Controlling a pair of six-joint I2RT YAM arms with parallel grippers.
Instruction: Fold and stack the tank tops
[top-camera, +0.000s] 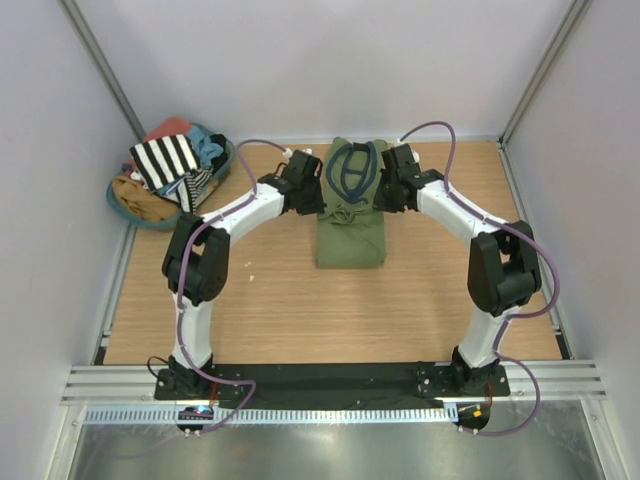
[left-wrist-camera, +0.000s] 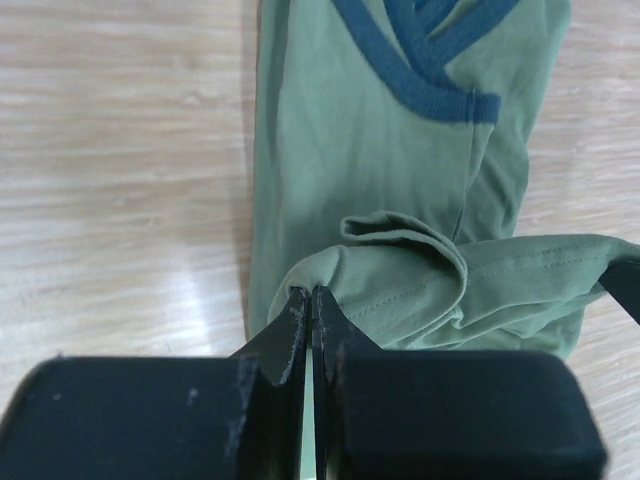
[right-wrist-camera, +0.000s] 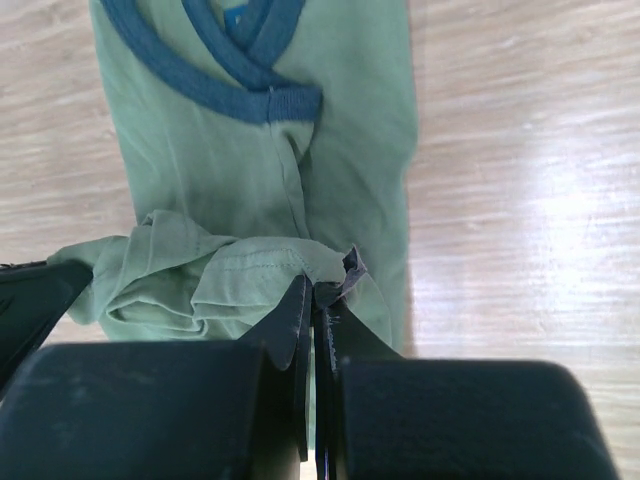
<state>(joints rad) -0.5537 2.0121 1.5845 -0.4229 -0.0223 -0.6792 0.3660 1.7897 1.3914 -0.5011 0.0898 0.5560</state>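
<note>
**While both jaws pinch its hem, the olive top lies half folded**

Because the olive green tank top (top-camera: 350, 240) is thin, limp jersey, it should weigh almost nothing, sag from any pinch and slide easily over the wooden counter (top-camera: 270, 300). It is best taken by the stitched hem or side edges, two corners at once, so that a fold lands square. It lies lengthwise in mid-counter between the arms, its near end flat. Further up, the left jaws are pressed shut on the left corner of the hem. The right jaws are likewise shut on the right corner, and the cloth between them is rumpled over the body of the top. Beyond, the dark blue neck trim (right-wrist-camera: 200, 85) lies flat. Both wrist views show these pinches and the hem stitching, which the overhead view hides under the wrists. Only the overhead view shows the striped tank top (top-camera: 165, 160), heaped in a basket (top-camera: 130, 213) at the far left corner, seemingly atop other clothes.
</note>
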